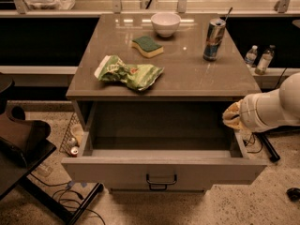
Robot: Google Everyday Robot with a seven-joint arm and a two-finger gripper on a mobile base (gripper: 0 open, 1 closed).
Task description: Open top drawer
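Observation:
The top drawer (164, 171) is pulled far out from under the table top. Its plain grey inside shows and holds nothing. A small black bar handle (161, 180) sits centred on its front. My white arm (272, 108) reaches in from the right edge. The gripper end (232, 116) is beside the drawer's right wall, near the back right corner, and away from the handle.
On the table top (187, 74) lie a green chip bag (129, 72), a green-and-yellow sponge (147, 46), a white bowl (165, 24) and a can (213, 39). Two bottles (258, 59) stand at the right. A dark chair (21, 144) and cables (65, 196) are on the left floor.

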